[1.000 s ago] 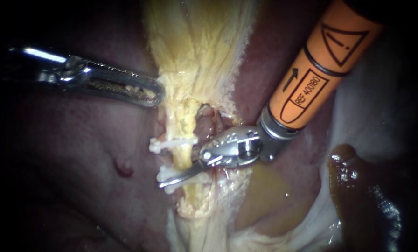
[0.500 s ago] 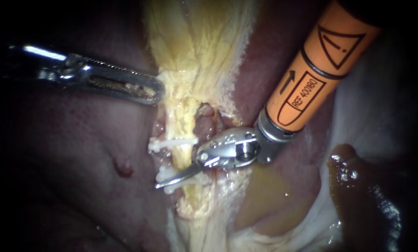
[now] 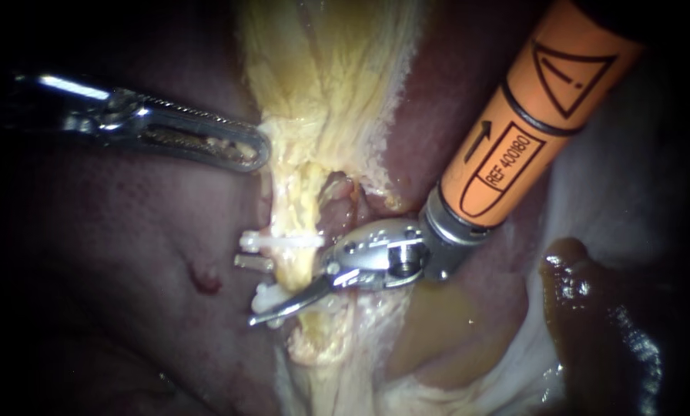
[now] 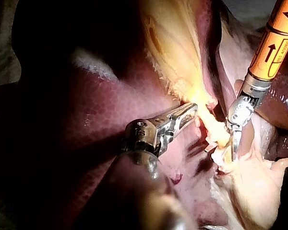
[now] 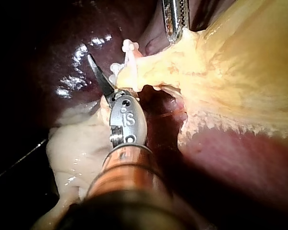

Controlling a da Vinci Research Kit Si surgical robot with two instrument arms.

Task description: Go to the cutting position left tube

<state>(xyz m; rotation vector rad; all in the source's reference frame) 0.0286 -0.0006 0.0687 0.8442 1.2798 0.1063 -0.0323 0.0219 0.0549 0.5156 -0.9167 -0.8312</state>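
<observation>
- In the endoscope view, the left tube (image 3: 295, 266) ran up and down as a pale yellow strand. An upper clip (image 3: 283, 241) and a lower clip (image 3: 266, 296) crossed it. The right instrument's end effector (image 3: 272, 293) reached in from the right, square to the tube's long axis. One thin blade lay over the tube close to the lower clip. A grey stub beyond the tube, between the clips, looked to us like the second blade, so we judged the jaws narrowly open astride the tube. The left instrument's end effector (image 3: 256, 154) sat higher up with its jaws closed on the edge of the yellow tissue (image 3: 322, 92), so the right instrument was the nearer.
- In the left wrist view, the left instrument's end effector (image 4: 192, 110) held the yellow tissue (image 4: 177, 57). Beyond it, the right instrument's end effector (image 4: 234, 146) lay beside the left tube (image 4: 216, 132).
- In the right wrist view, one dark blade of the right instrument's end effector (image 5: 103, 76) showed just beside the left tube (image 5: 134, 72). We could not see the other blade there.
</observation>
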